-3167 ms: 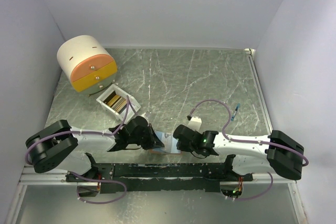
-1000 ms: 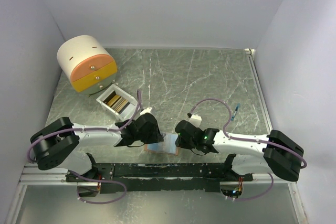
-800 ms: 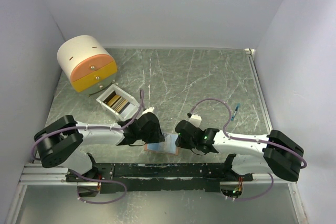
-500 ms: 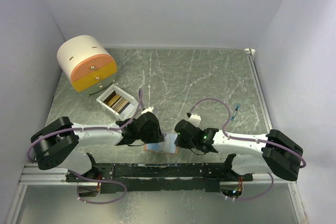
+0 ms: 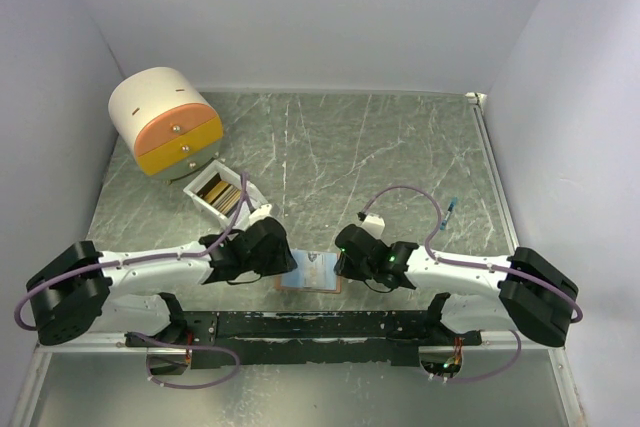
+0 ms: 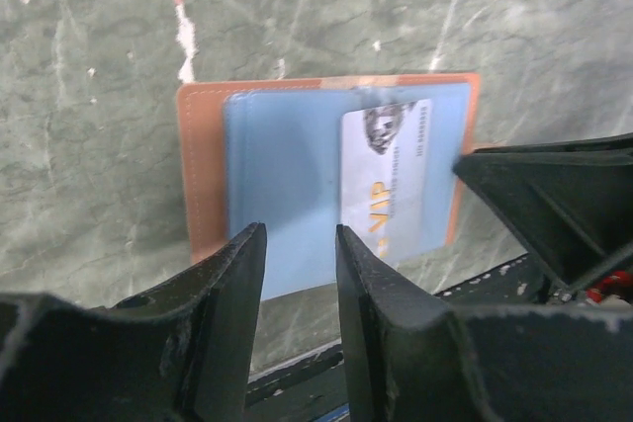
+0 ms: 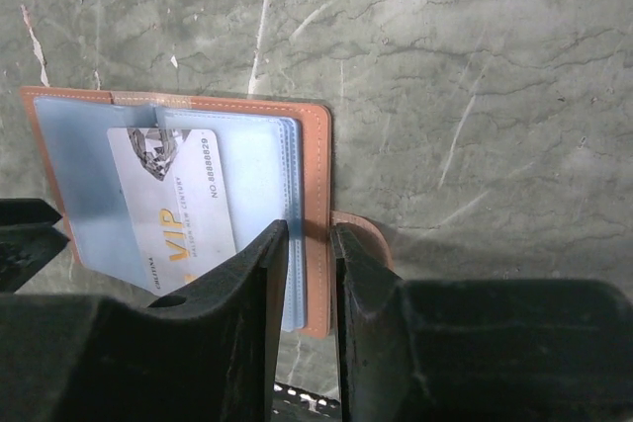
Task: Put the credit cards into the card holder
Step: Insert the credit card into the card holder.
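The card holder [image 5: 312, 273] lies open and flat near the front edge, between my two grippers. It is salmon-brown outside and pale blue inside [image 6: 287, 165]. A silvery credit card marked VIP [image 6: 386, 175] sits in its pocket and also shows in the right wrist view [image 7: 173, 195]. My left gripper [image 5: 283, 264] is just left of the holder; its jaws [image 6: 299, 234] stand slightly apart and hold nothing. My right gripper [image 5: 345, 265] is narrowed onto the holder's right edge [image 7: 309, 229], beside the snap tab [image 7: 364, 236]. More cards [image 5: 222, 191] stand in a white box.
The white open box [image 5: 243, 209] stands left of centre. A round cream-and-orange drawer unit [image 5: 165, 122] stands at the back left. A black rail [image 5: 320, 327] runs along the front edge, just below the holder. Pale walls close in the table on three sides.
My left arm has drawn back to the left, off the card holder, and the silvery card now shows in the pocket. My right gripper has stayed on the holder's right edge.
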Available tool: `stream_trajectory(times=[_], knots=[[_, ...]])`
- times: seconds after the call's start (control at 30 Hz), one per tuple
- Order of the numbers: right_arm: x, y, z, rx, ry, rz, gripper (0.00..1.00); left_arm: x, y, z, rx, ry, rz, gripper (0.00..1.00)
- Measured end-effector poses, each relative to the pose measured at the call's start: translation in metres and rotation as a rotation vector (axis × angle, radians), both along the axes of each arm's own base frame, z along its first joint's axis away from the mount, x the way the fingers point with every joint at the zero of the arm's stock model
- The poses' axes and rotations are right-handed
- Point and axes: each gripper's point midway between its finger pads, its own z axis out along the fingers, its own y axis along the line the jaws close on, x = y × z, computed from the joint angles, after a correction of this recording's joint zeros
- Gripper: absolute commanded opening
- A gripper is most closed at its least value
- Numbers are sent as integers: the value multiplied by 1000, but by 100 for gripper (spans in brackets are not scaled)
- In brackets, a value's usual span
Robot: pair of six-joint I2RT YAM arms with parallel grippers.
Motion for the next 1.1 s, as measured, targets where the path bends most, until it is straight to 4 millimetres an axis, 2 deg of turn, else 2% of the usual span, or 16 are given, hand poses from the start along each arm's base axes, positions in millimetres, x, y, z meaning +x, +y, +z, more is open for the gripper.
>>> stream_trajectory(times=[0.23, 0.37, 0.57, 0.87, 1.1], knots=[[0, 0, 1, 3, -1, 3, 24, 8, -24, 20, -95, -43, -34, 50], [-1, 1, 1, 6, 1, 6, 24, 8, -38, 12, -118, -32, -69, 51], [-3, -1, 2, 14, 1, 8, 24, 7, -40, -6, -79, -4, -90, 51], [-4, -3, 2, 21, -2, 9, 24, 8, -48, -1, -115, -12, -103, 50], [-4, -3, 2, 21, -1, 8, 24, 4, -52, -5, -122, 10, -121, 48]])
